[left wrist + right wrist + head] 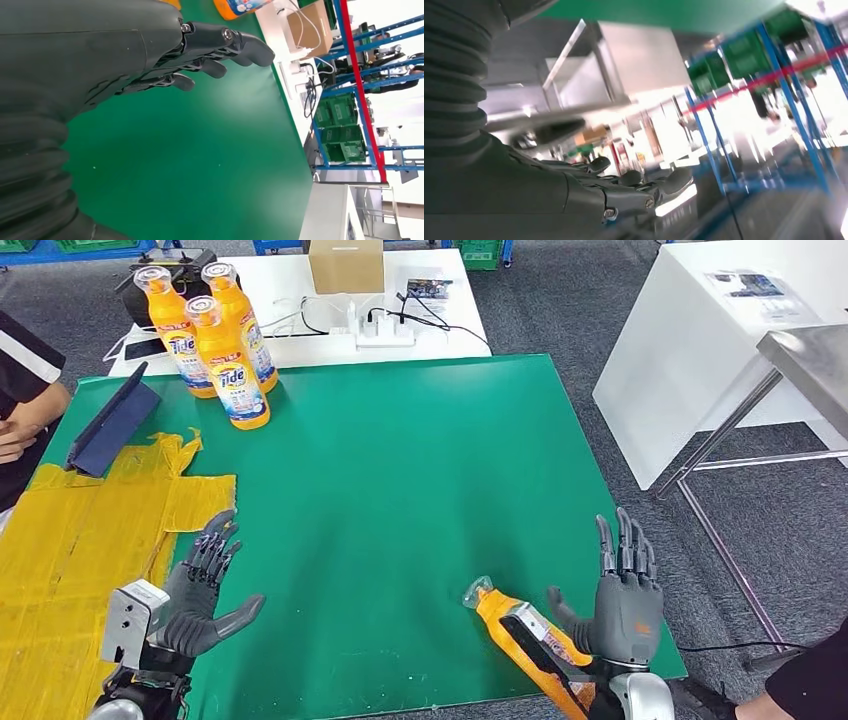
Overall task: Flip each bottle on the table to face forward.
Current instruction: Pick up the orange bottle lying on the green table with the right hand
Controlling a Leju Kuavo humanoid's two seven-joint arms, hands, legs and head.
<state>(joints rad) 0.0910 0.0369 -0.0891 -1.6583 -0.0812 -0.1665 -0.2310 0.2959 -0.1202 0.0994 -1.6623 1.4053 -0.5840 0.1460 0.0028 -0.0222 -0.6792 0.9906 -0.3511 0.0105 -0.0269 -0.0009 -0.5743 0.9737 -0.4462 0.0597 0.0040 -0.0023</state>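
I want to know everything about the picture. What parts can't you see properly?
- Lying bottle, head view: its lower end is cut off by the picture edge, behind the right hand.
- Its label: too small to read.
- Right wrist view: background blurred.
- Standing bottles: the rear ones are partly hidden by the front one.

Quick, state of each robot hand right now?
Left robot hand: open, fingers spread, holding nothing.
Right robot hand: open, fingers extended, beside the lying bottle, not gripping it.
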